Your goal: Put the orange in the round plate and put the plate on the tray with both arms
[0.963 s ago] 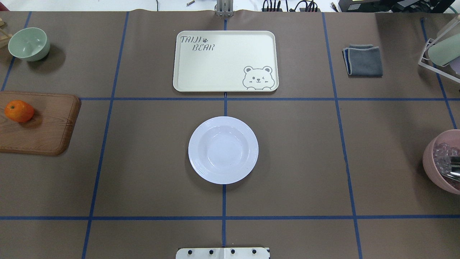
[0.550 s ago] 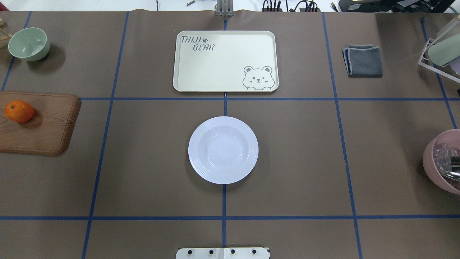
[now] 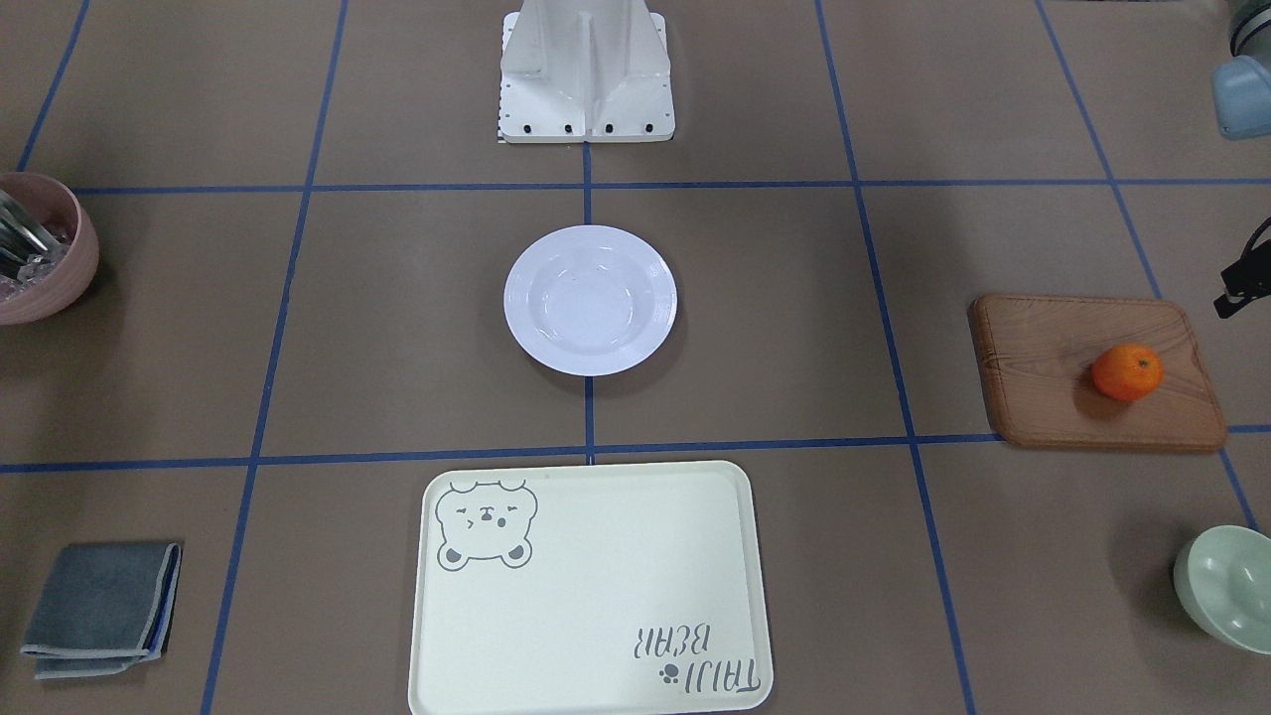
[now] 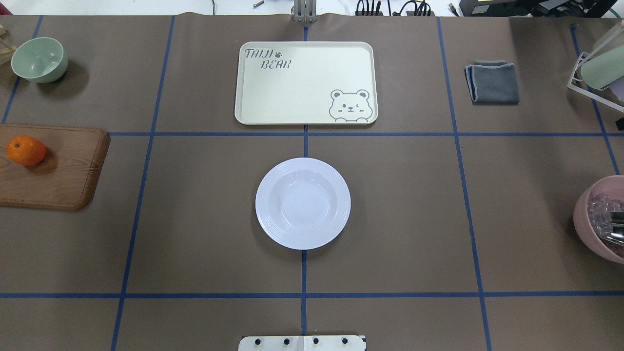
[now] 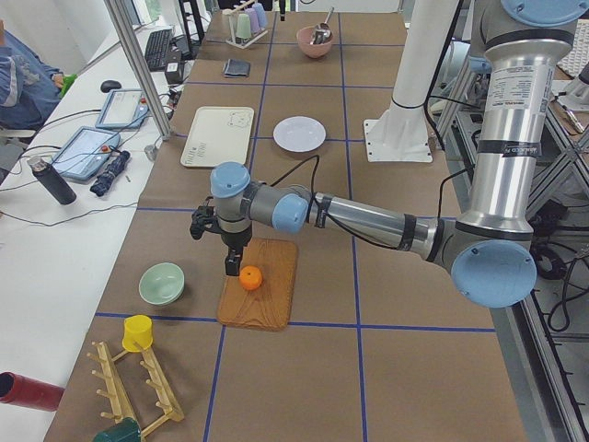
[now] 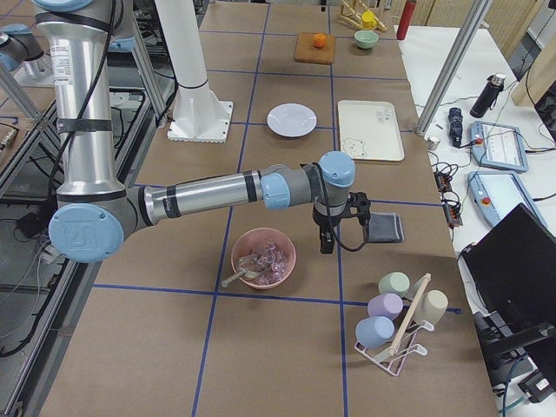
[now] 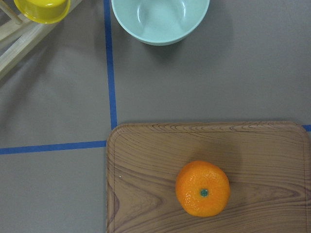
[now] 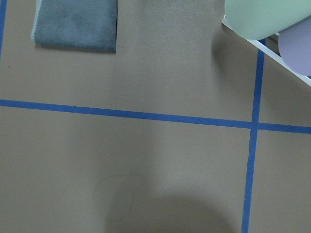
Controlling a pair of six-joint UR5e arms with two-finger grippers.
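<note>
- The left end effector (image 5: 232,265) hangs pointing down over the wooden board (image 4: 63,180), high above the orange (image 4: 26,150). Only a side view shows it, so I cannot tell how far its fingers are spread, but they do not touch the fruit.
- The right end effector (image 6: 327,241) points down above the worktop (image 4: 195,219), between the pink bowl (image 4: 585,214) and the grey cloth (image 4: 493,82). Here too only a side view shows it, so I cannot tell whether it is spread or pressed together. It appears to hold nothing.
- The orange lies on the board with its stem dot up, in the half of the board nearer the worktop's left end.
- The board's edge toward the pale green bowl (image 4: 39,59) is apart from that bowl, with a strip of worktop between them.
- The round plate (image 4: 302,203) sits flat on the centre tape line, and the orange is not yet in it. A wide stretch of worktop separates it from the board.
- The tray (image 4: 305,83) lies flat just beyond the plate, across a blue tape line and not touching it. The plate is not yet on it.
- At the left end, a yellow cup (image 7: 41,8) sits on a wooden rack past the green bowl.
- At the right end, the pink bowl holds clear pieces and a metal scoop. A wire cup rack (image 6: 395,326) stands near the right end effector.
</note>
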